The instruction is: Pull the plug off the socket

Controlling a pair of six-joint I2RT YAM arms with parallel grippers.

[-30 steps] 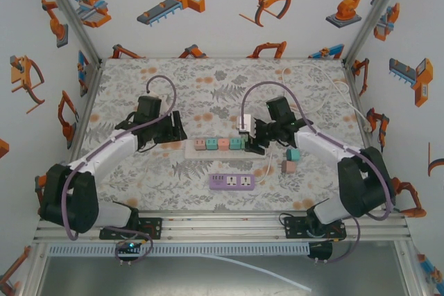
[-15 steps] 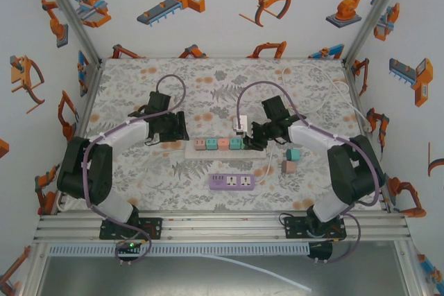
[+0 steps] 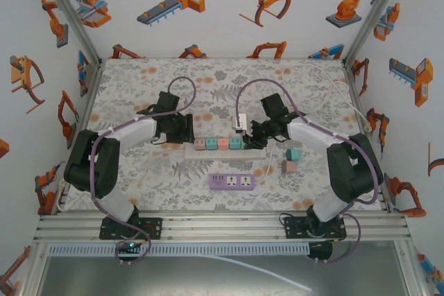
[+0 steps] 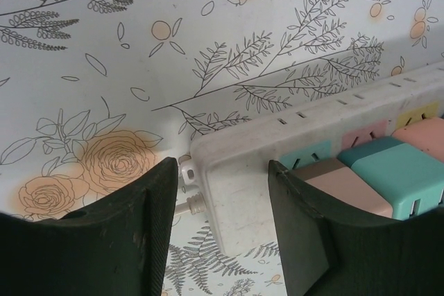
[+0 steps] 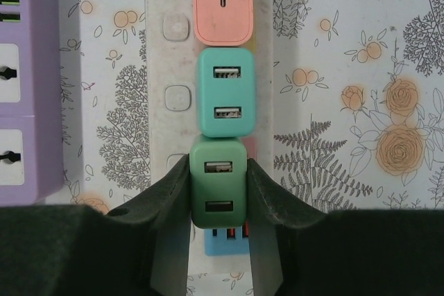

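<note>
The right gripper (image 5: 216, 195) is clamping the green plug (image 5: 217, 164) on the strip (image 5: 173, 67).
Its fingers are squeezing the plug's two sides. A teal plug (image 5: 225, 91) is sitting just ahead, seemingly touching, with a purple strip (image 5: 28, 67) left of the gripper and bare mat (image 5: 347, 46) right. The left gripper (image 4: 222, 171) is straddling the strip's end, jaws spread.

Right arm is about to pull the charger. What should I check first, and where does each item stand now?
1. Right gripper centred on the green charger: ok, one finger on each side.
2. Grip closed: ok, both fingers touch its sides.
3. Neighbouring teal charger free of the fingers: ok.
4. Left gripper bracing the white power strip: not ok, jaws open astride its end, with a gap visible on one side.
5. How deep the green charger sits in the strip: cannot tell.
</note>
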